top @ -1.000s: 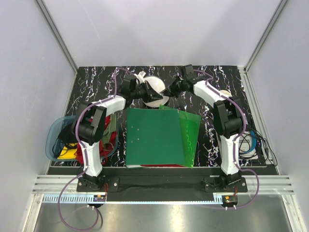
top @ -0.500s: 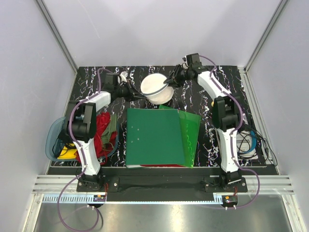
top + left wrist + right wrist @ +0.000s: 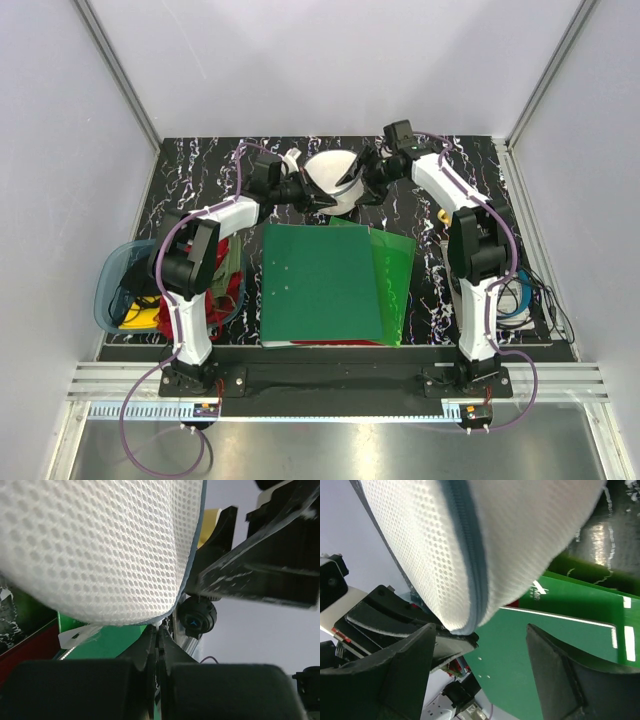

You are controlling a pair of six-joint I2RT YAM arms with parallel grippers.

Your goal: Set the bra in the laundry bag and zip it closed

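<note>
Laundry bag (image 3: 330, 178) at 12 o'clock on the table (image 3: 200, 170), just past the far edge of the green folder (image 3: 320, 285); white mesh, grey-blue zip track showing. Left gripper (image 3: 308, 194) at the bag's 8 o'clock, fingers pinched together on its rim. Right gripper (image 3: 364, 184) at the bag's 3 o'clock, fingers spread wide, nothing clamped between them.
</note>
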